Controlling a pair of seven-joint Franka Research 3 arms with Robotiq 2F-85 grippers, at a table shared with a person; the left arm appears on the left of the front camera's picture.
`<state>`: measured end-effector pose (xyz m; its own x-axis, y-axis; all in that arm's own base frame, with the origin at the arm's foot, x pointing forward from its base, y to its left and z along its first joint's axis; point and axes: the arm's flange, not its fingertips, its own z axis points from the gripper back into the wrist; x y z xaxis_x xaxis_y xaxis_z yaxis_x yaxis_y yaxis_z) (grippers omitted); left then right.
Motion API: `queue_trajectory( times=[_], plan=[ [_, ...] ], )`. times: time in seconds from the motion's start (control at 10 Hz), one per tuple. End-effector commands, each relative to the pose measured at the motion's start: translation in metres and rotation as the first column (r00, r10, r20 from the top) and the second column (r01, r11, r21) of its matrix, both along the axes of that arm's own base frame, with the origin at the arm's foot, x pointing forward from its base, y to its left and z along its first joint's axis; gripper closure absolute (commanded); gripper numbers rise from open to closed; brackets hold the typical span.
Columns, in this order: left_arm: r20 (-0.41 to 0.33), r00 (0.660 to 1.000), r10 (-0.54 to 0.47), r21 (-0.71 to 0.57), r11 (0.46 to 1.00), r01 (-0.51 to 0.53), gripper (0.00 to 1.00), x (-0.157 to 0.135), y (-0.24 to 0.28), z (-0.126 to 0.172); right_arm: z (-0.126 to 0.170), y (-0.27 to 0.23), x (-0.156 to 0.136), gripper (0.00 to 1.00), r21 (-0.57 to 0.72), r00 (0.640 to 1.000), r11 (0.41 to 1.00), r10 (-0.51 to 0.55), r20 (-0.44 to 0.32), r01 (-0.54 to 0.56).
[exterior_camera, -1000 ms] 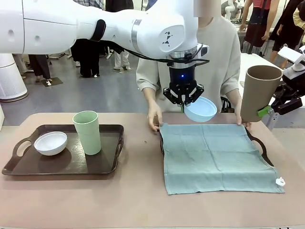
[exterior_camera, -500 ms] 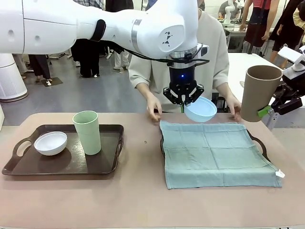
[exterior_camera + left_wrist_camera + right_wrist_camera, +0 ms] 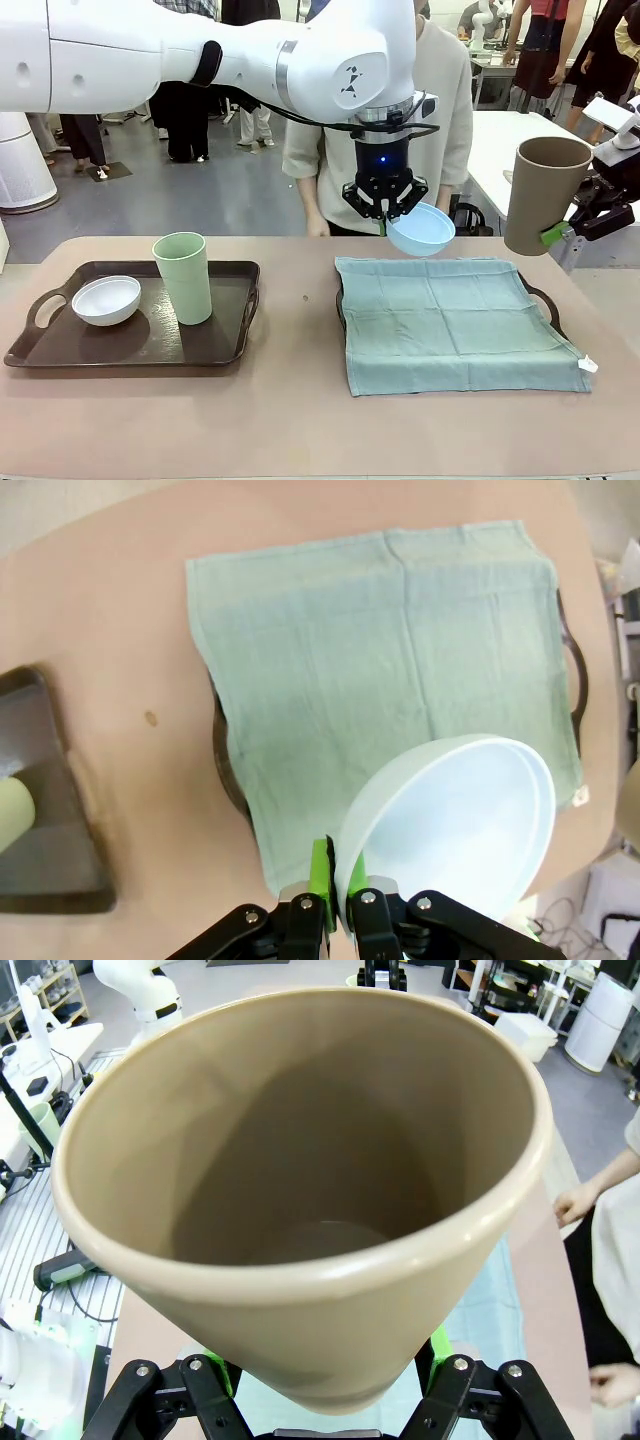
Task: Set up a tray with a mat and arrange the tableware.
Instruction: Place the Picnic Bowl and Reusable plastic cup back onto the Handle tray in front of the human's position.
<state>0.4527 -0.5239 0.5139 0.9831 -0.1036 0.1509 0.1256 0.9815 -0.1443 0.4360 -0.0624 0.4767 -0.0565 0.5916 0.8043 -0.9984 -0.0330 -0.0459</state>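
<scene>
Left tray (image 3: 30, 352): white bowl (image 3: 106, 299) and green tumbler (image 3: 183, 277) stand in it. Left gripper (image 3: 386, 222): pinched tight on rim of blue bowl (image 3: 421, 230); bowl tilted, in air above mat's far edge. Mat (image 3: 450, 320): spread flat over right tray (image 3: 548, 303). Right gripper (image 3: 560, 233): spread wide round base of brown tumbler (image 3: 540, 190), aloft beyond mat's right edge. Step in hand, judged: placing. Next: lower bowl level onto mat, release; set tumbler upright beside it

We are watching person (image 3: 450, 100) taking both hands off far edge of pale green cloth mat (image 3: 450, 320) and straightening up; mat settling flat over dark plastic tray (image 3: 546, 298).
</scene>
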Motion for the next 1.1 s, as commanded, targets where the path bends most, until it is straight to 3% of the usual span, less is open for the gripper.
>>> queue_trajectory(
  times=[0.0,0.3,0.5,0.7,0.9,1.0],
  plan=[
    [0.004,0.999,-0.038,-0.033,0.999,0.038,0.93,0.006,0.002,-0.013,-0.015,-0.003,0.007,0.20,0.052,1.000,0.998,0.030,-0.009,-0.029],
    [-0.020,0.997,-0.071,-0.138,0.988,0.067,0.93,0.027,0.011,-0.065,-0.065,-0.011,0.028,0.20,0.174,0.995,0.982,0.080,-0.067,-0.067],
    [-0.026,0.997,-0.079,-0.184,0.980,0.073,0.93,0.035,0.015,-0.095,-0.104,-0.007,0.038,0.20,0.169,0.987,0.984,0.085,-0.133,-0.062],
    [-0.071,0.994,-0.084,-0.200,0.977,0.068,0.93,0.040,0.016,-0.114,-0.131,-0.003,0.044,0.20,0.139,0.981,0.989,0.078,-0.176,-0.054],
    [-0.111,0.991,-0.080,-0.154,0.986,0.063,0.93,0.040,0.014,-0.116,-0.140,-0.002,0.049,0.20,0.085,0.982,0.996,0.042,-0.183,-0.027],
    [-0.066,0.996,-0.059,-0.172,0.984,0.047,0.93,0.047,0.008,-0.119,-0.143,-0.003,0.039,0.20,0.147,0.978,0.988,0.080,-0.191,-0.052]
  ],
)
